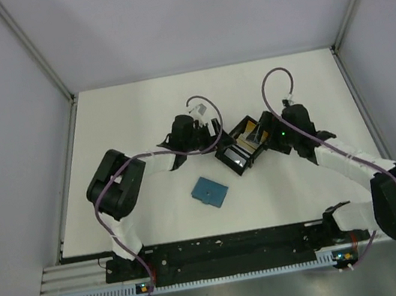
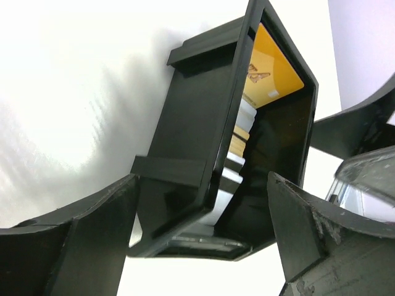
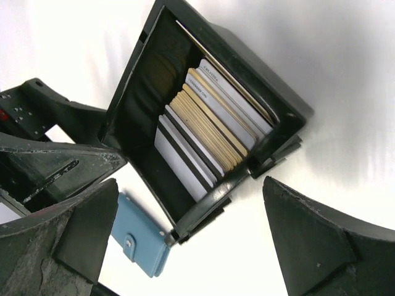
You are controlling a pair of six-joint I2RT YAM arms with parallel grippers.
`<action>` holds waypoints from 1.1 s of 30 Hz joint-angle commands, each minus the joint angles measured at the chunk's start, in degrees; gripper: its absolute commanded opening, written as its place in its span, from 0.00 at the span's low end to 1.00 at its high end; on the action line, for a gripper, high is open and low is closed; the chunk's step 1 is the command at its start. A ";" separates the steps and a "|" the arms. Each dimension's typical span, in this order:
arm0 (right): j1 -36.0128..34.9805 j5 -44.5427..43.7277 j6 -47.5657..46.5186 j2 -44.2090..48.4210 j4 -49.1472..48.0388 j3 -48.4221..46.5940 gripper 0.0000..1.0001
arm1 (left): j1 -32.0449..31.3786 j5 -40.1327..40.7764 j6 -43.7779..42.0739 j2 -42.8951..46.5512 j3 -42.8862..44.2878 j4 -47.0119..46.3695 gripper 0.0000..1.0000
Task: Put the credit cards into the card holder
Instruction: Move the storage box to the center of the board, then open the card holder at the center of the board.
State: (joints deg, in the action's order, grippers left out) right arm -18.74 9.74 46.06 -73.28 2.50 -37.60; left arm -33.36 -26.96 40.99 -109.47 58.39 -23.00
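Both jaws are spread wide and pinching nothing. The left gripper (image 2: 203, 185) and the right gripper (image 3: 190, 184) each have the black tray (image 3: 136, 123) sitting in the gap between their fingers, coming at it from opposite sides. I can't tell if any finger is actually touching the tray wall.

Nearest the arm bases is the card holder (image 1: 210, 191), lying flat on the table (image 1: 139, 112) by itself, a little apart from the tray. It looks folded shut with the snap tab done up, and nothing is holding it. That's my first worry: poke a card at a closed wallet that isn't pinned down and it'll probably just skate away.

Next out is the tray, sitting diagonally between the grippers. It looks light, so I'd guess a finger catching the rim could shove or tip it. With two grippers crowding one small box, they could also knock into each other.

Inside it, the credit cards (image 3: 210, 132) stand on edge, packed tight like a deck. There are white and grey ones on the outside and a tan bunch in the middle. An orange card (image 2: 271, 68) leans against the wall at the far end in the left wrist view. Those fingers are chunky next to such thin, shiny cards, so I'd bet on two or three coming up together, or one slipping out halfway and dropping. There's not much room to get a fingertip down beside the stack either.
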 commanded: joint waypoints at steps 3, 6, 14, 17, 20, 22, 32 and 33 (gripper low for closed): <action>1.16 -3.16 -7.74 11.73 9.70 -0.55 0.99 | 1.02 8.21 -4.07 12.76 -6.70 3.30 0.94; -0.58 2.55 -4.94 17.27 9.80 4.45 0.98 | 1.37 16.55 -5.75 20.85 -12.49 9.45 0.98; -21.49 -1.82 8.68 16.07 0.41 10.89 0.95 | 1.37 20.90 -2.59 30.27 -25.15 21.87 0.95; -24.32 -2.28 12.81 10.54 -4.15 10.80 0.90 | 1.37 15.72 -0.75 32.04 -30.43 17.13 0.86; -25.64 0.36 15.71 4.04 -10.57 10.89 0.84 | 1.28 13.52 0.58 33.09 -34.21 14.57 0.74; -26.69 1.68 16.86 0.17 -14.35 10.54 0.76 | 1.28 13.51 1.02 33.79 -35.71 14.48 0.66; -28.81 1.51 12.75 -11.88 -15.69 3.16 0.58 | -2.67 12.63 6.11 38.81 -42.39 12.38 0.20; -28.89 1.51 11.69 -12.67 -14.99 1.67 0.58 | -3.28 12.72 6.64 38.89 -42.83 11.93 0.20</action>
State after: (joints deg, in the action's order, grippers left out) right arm -46.81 11.31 60.84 -83.42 -11.00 -30.61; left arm -34.39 -14.09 45.01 -71.42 18.31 -10.83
